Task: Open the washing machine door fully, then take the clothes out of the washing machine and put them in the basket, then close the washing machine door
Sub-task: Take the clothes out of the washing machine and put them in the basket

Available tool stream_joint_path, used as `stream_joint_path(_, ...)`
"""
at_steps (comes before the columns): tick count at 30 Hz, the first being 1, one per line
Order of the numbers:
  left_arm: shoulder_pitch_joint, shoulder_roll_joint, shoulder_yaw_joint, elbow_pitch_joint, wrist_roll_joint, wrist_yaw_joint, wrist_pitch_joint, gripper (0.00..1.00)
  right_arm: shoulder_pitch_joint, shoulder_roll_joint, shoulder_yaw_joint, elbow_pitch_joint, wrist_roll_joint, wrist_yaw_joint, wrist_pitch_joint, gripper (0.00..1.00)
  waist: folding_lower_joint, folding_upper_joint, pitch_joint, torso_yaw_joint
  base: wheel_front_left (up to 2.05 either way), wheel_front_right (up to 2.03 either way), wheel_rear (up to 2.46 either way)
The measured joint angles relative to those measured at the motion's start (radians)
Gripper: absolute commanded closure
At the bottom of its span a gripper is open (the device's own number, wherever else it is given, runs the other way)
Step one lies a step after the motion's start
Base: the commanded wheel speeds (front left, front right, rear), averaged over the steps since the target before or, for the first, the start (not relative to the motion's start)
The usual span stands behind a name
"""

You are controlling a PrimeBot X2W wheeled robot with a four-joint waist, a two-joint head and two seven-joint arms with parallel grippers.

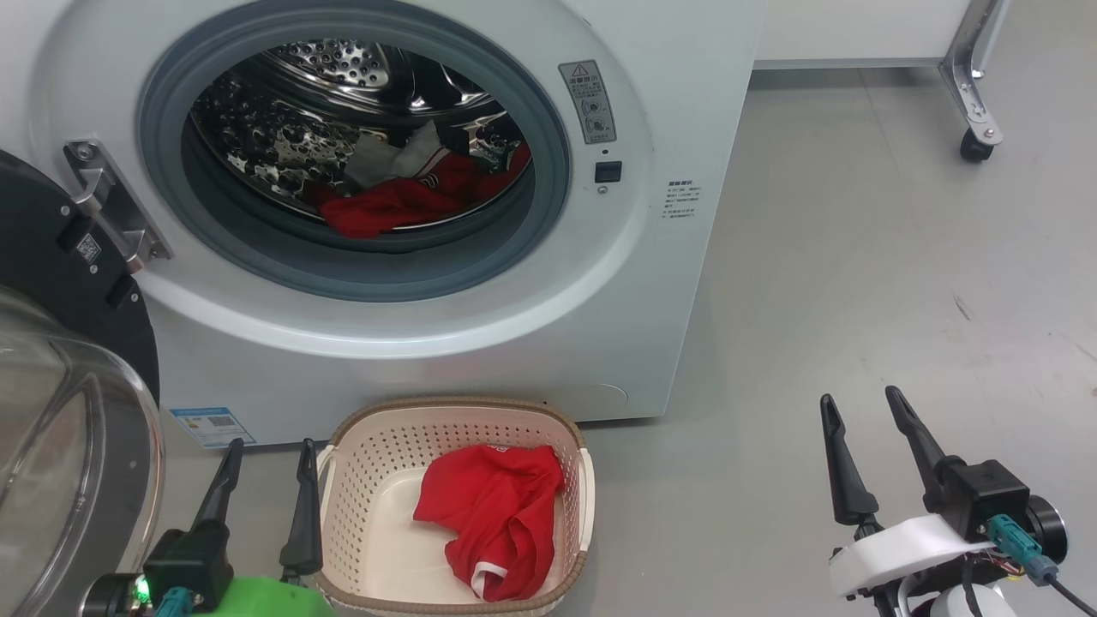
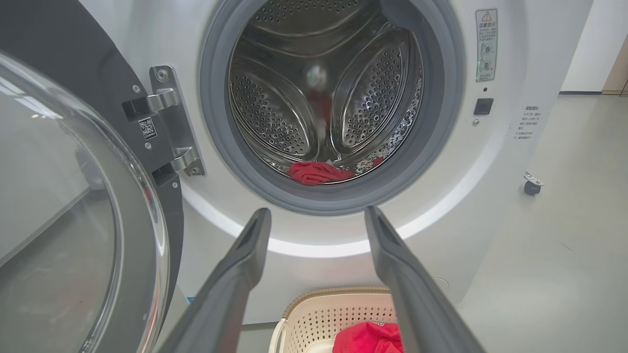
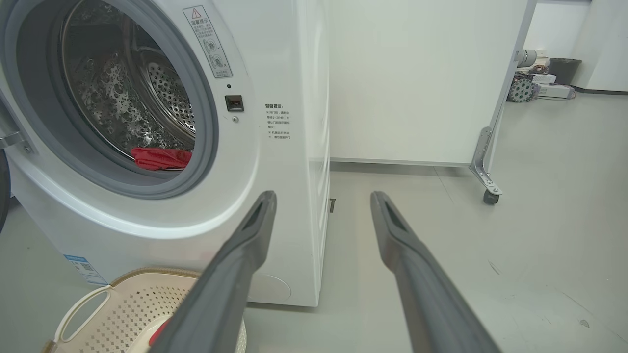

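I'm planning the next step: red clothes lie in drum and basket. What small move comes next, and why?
Probably reach the open, empty left gripper toward the red fabric garment in the white washing machine's steel drum: the round black-rimmed door stands open and that garment lies inside.

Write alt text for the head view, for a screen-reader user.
A white front-loading washing machine stands with its door open to the left and red and white clothes in the drum. On the floor before it, a cream basket holds a red garment; the left gripper and right gripper sit low, jaws open.
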Motion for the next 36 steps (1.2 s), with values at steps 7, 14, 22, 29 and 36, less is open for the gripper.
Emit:
stream_joint_path(7,0.011,0.004,-0.005,-0.025,0.0,0.004,0.0,0.0,0.005,0.0,0.002,-0.012,0.0,0.0,0.0,0.0,0.0,0.0,0.006,0.001,0.0,0.0,0.0)
stream_joint_path(14,0.012,0.008,-0.009,-0.038,0.008,0.004,0.01,0.0,0.005,0.0,0.006,-0.018,0.0,0.0,0.001,0.0,0.0,0.0,0.012,-0.001,0.0,0.0,0.0)
stream_joint_path(22,0.011,0.013,-0.012,-0.05,0.009,0.004,0.028,0.0,0.004,0.001,0.012,-0.037,0.0,0.0,0.002,0.0,0.0,0.0,0.033,-0.006,0.0,0.0,0.0)
stream_joint_path(29,-0.036,0.012,-0.053,-0.048,0.009,-0.017,0.051,0.0,0.001,0.0,0.015,-0.061,0.0,0.0,0.01,0.0,0.0,0.0,0.073,-0.01,0.0,0.0,0.0)
stream_joint_path(36,-0.146,0.01,-0.089,-0.013,0.007,-0.053,0.108,0.0,-0.038,0.0,0.035,-0.098,0.0,0.001,0.02,0.0,0.0,0.0,0.135,-0.016,0.0,0.0,0.0)
